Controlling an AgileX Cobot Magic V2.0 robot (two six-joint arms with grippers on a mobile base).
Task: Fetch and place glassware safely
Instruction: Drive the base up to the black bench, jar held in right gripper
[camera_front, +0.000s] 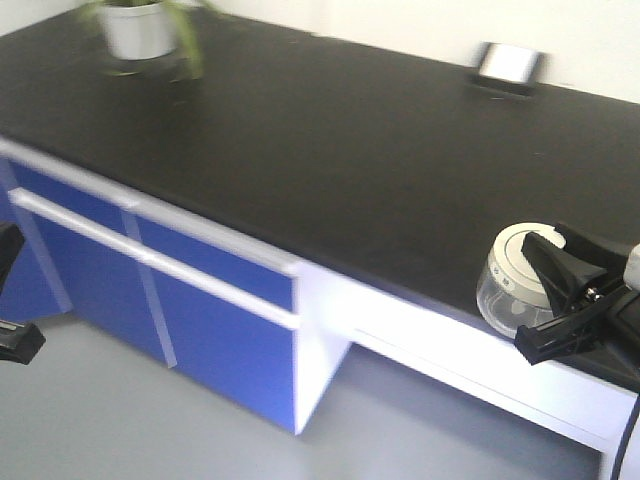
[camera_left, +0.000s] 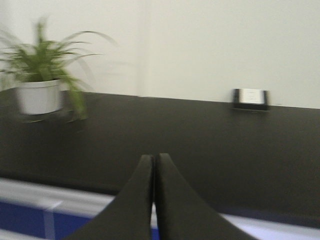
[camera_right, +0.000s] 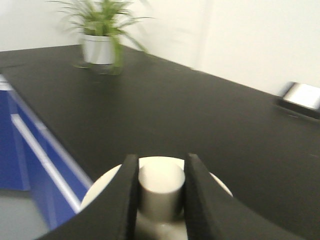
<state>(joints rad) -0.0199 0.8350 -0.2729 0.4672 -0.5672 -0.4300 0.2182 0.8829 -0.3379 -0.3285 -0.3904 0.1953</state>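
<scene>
Glass jar (camera_front: 503, 288) is pinched by its knob (camera_right: 161, 187) in the right fingers (camera_right: 128, 200), left fingers (camera_left: 141, 200) pressed together; setting it down looks not done.

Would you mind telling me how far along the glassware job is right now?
Done: the right jaws are shut on the glass jar's lid knob. In hand: the jar is at the black counter's near edge; resting or lifted, I cannot tell. Left: setting down and releasing.
</scene>
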